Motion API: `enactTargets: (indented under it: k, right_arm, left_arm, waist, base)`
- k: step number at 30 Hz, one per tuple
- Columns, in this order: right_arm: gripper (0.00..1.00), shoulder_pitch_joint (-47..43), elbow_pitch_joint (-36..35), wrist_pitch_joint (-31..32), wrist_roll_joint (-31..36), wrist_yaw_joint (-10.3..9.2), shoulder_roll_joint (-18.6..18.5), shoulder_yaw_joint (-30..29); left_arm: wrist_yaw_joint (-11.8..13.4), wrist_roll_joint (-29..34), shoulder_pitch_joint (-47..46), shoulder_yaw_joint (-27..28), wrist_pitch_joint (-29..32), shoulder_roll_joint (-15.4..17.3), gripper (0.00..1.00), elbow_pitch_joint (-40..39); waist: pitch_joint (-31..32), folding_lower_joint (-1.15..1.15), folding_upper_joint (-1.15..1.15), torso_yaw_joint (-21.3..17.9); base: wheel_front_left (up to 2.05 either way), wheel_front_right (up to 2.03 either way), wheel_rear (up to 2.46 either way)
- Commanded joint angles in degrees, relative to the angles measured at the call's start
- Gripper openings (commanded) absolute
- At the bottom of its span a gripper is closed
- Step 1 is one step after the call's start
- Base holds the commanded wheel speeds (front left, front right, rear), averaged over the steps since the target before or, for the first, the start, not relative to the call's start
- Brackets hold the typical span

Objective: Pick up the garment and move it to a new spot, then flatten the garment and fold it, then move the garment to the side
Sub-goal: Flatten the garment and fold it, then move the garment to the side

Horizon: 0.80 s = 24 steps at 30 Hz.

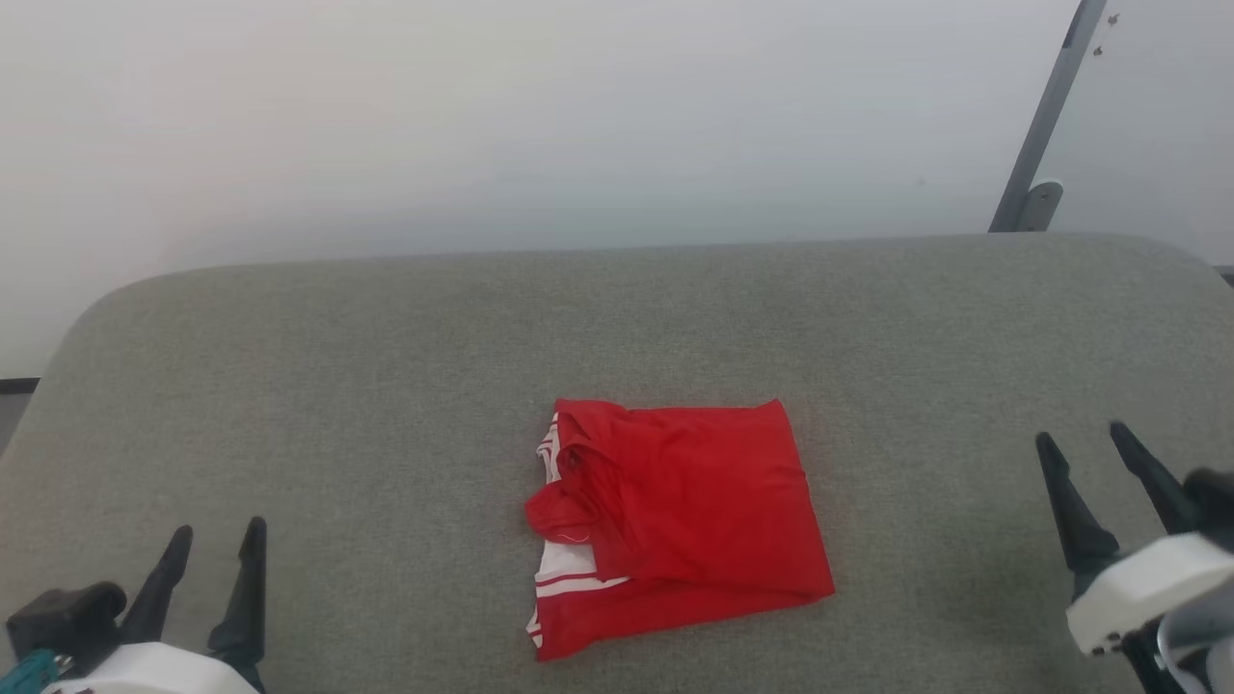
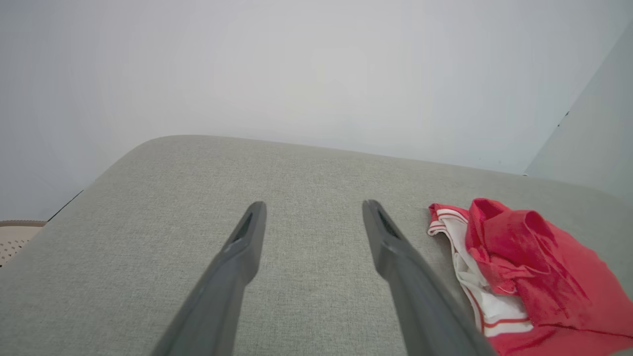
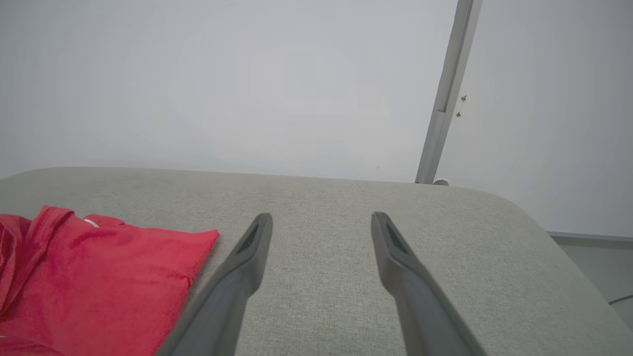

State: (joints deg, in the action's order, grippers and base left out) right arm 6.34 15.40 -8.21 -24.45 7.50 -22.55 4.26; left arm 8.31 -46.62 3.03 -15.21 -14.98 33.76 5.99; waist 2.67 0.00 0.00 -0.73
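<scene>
Two grippers sit at the near edge, and both are empty. On the left, the left gripper hangs well above the grey padded top. Its two dark fingers are spread wide and touch nothing.

In the middle lies the red jersey, well apart from both grippers. It makes a rough square, with a bunched lump and some white cloth with red stripes poking out on its left side.

On the right, the right gripper also has its fingers spread wide and holds nothing. Far off to the right, a grey metal post stands behind the padded top.

The jersey looks folded already, though not neatly. So I think the step in hand is the last one: moving it to the side. For that, a gripper must reach in to the jersey, go down low and pinch an edge through all the layers. The cloth looks thin, so a weak pinch could let the fold slip open.
</scene>
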Motion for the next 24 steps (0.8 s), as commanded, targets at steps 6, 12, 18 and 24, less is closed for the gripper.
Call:
enactTargets:
  k: [6, 12, 18, 24]
  right_arm:
    - [1.0, -3.56, -0.88, -2.09, 1.12, -0.03, 1.73, -2.54]
    - [1.0, -4.32, -1.52, -2.33, 1.48, -0.03, 2.17, -3.59]
    - [1.0, -4.72, -2.17, -1.85, 1.83, -0.03, 2.54, -3.67]
    - [1.0, -4.97, -2.68, -1.38, 1.92, -0.03, 2.62, -3.43]
  left_arm:
    - [-1.34, 1.97, 2.83, 3.71, -0.22, -1.69, 1.0, -1.19]
    - [-2.17, 3.25, 3.61, 4.92, -0.23, -2.72, 1.0, -1.38]
    - [-3.02, 4.11, 3.85, 5.72, -0.24, -3.46, 1.0, -1.41]
    - [-3.49, 4.72, 3.45, 5.88, -0.24, -4.04, 1.0, -1.2]
  waist:
    - [0.1, 0.0, 0.0, 0.38]
    - [0.04, 0.0, 0.0, 0.64]
    - [0.03, 0.0, 0.0, 0.91]
    - [-0.02, 0.0, 0.0, 1.33]
  base:
    - [0.0, 0.0, 0.0]
    - [0.0, 0.0, 0.0]
    - [0.0, 0.0, 0.0]
    - [0.0, 0.0, 0.0]
